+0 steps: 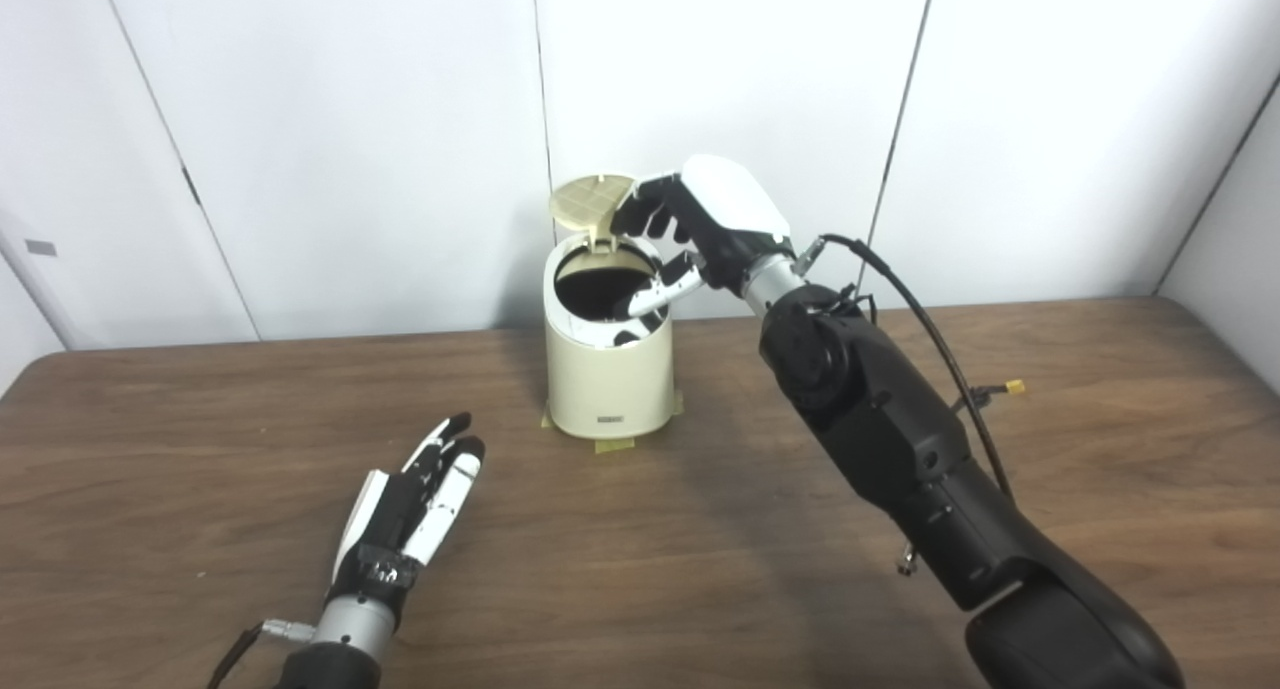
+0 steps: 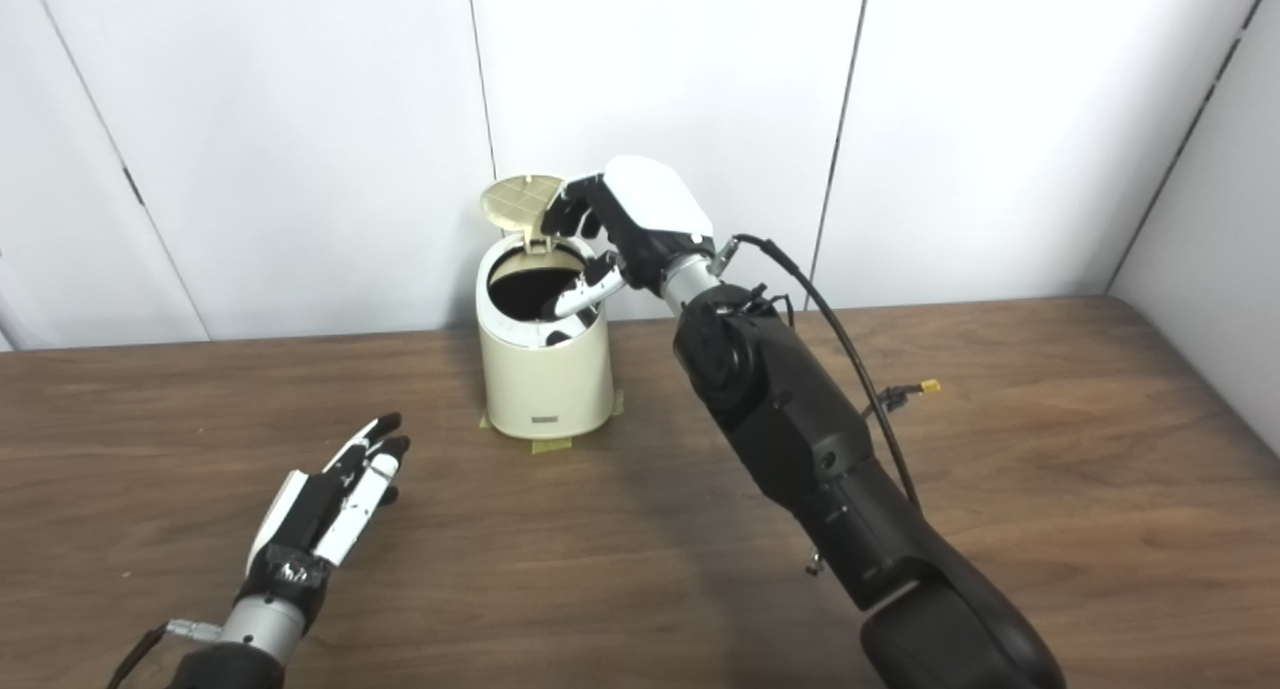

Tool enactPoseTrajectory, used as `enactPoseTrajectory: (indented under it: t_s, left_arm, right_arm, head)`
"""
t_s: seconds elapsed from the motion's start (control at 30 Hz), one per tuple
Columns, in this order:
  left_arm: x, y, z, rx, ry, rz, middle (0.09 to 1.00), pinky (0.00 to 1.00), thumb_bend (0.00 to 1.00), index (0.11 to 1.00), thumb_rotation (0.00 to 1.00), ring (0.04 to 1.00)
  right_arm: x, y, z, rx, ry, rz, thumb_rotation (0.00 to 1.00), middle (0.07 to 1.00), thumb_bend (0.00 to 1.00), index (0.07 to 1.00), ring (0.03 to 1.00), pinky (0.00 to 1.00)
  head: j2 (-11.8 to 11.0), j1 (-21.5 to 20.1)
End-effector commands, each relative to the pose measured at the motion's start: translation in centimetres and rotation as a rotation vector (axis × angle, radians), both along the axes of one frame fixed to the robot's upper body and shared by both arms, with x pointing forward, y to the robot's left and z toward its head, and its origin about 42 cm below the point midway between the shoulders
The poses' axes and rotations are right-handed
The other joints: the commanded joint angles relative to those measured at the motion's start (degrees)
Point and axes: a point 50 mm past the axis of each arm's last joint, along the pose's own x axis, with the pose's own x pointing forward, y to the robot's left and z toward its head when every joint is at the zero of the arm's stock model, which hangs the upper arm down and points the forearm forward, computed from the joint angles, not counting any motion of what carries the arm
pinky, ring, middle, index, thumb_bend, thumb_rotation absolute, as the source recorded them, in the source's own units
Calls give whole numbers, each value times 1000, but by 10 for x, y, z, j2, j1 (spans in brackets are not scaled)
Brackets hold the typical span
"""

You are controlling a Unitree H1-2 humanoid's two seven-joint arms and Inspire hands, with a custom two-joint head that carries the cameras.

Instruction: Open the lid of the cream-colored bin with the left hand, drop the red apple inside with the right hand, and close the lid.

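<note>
Now right hand (image 1: 700,231) hovers over open bin (image 1: 607,369).

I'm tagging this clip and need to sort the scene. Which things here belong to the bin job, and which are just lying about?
Job:
bin
lid, standing open
right robot hand, over the bin's opening
left robot hand, low over the table
No apple shows.

Lying about:
tape at the bin's foot
cable on the right arm
</note>
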Motion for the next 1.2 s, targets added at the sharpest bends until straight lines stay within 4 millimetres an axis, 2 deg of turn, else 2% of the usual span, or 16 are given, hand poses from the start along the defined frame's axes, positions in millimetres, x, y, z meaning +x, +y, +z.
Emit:
enactPoseTrajectory:
  t_s: [0.0, 0.33, 0.5, 0.6, 0.8, 0.83, 0.87, 0.93, 0.97, 1.03, 1.07, 1.17]
  left_arm:
    - [4, -4, 15, 0, -76, -2, 904, 854, 468, 954, 865, 914]
    - [9, -1, 18, -4, -79, 11, 921, 854, 458, 946, 854, 928]
    - [17, 0, 27, -2, -93, 25, 914, 849, 422, 944, 875, 918]
    - [27, 2, 34, -32, -114, 45, 913, 878, 423, 937, 891, 912]
    - [52, 5, 54, -52, -165, 61, 880, 853, 400, 923, 932, 853]
    - [55, 6, 57, -48, -171, 62, 882, 847, 412, 921, 940, 850]
    - [60, 6, 61, -44, -180, 61, 882, 845, 416, 920, 944, 848]
    - [69, 6, 68, -43, -199, 52, 873, 827, 408, 916, 918, 836]
    - [74, 6, 71, -47, -213, 41, 874, 822, 390, 912, 896, 834]
    - [83, 6, 77, -53, -237, 21, 881, 827, 349, 904, 810, 849]
    - [85, 7, 78, -53, -243, 17, 883, 831, 346, 903, 792, 856]
    - [93, 6, 90, -5, -267, 5, 886, 818, 355, 901, 757, 861]
  right_arm:
    - [0, 1, 35, 56, -123, 29, 4, 501, 510, 523, 424, 356]
    - [-10, -31, 36, 58, -121, -40, 0, 499, 500, 507, 407, 355]
    - [-23, -53, 26, 89, -92, -77, 0, 501, 501, 505, 416, 347]
    - [-33, -64, 16, 182, -29, -109, 0, 494, 502, 503, 427, 353]
    - [-59, -92, -13, 411, 135, -167, 0, 483, 513, 537, 413, 373]
    - [-63, -94, -17, 451, 161, -167, 4, 475, 519, 524, 458, 401]
    - [-69, -100, -25, 569, 227, -127, 6, 472, 521, 520, 473, 411]
    - [-81, -108, -40, 765, 317, -39, 130, 634, 507, 501, 597, 530]
    - [-88, -111, -48, 845, 351, -3, 297, 681, 559, 605, 641, 572]
    - [-101, -116, -63, 924, 394, 45, 566, 780, 604, 748, 757, 686]
    - [-105, -117, -67, 941, 404, 58, 630, 806, 612, 777, 789, 716]
    - [-120, -120, -83, 1051, 450, 50, 713, 880, 661, 831, 865, 780]
  head:
    - [0, 1]
    - [0, 4]
    - [0, 7]
    - [-1, 11]
    - [-5, 21]
    - [-6, 25]
    - [-6, 26]
    - [-10, 30]
    - [-11, 31]
    - [-16, 34]
    - [-19, 38]
    - [-27, 50]
